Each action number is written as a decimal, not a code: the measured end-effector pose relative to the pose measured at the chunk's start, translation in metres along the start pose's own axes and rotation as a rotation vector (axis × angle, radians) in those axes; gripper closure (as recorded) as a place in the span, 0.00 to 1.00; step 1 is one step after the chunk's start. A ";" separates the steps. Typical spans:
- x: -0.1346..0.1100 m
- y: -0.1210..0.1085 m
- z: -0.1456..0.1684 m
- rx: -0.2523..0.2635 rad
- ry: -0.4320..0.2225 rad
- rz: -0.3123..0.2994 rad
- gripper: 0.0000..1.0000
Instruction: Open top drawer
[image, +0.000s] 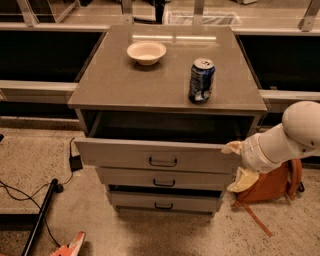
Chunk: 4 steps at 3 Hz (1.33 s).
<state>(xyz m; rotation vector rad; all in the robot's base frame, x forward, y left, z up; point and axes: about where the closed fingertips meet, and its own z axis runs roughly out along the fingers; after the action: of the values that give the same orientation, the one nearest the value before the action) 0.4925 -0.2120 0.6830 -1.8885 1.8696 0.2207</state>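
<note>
The top drawer (125, 154) of the grey cabinet stands pulled out some way, its flat front carrying a small black loop handle (163, 162). Its dark inside shows behind the front. My gripper (234, 165) is at the drawer front's right end, one pale finger (232, 147) resting on the top right corner and another pale part hanging lower beside the cabinet. The white arm reaches in from the right.
Two shorter drawers (164, 179) sit below, slightly out. On the cabinet top (120, 80) stand a cream bowl (146, 52) and a blue can (201, 80). An orange bag (270, 187) lies on the floor right of the cabinet. Cables and a black pole (40, 215) lie at left.
</note>
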 end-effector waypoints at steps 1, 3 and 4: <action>-0.008 0.015 -0.006 -0.015 0.001 -0.018 0.26; -0.019 0.011 -0.011 -0.002 0.004 -0.043 0.24; -0.019 -0.009 -0.003 0.015 0.009 -0.038 0.24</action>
<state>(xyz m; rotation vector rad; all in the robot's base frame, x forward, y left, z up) 0.4993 -0.1964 0.6962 -1.9168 1.8344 0.1851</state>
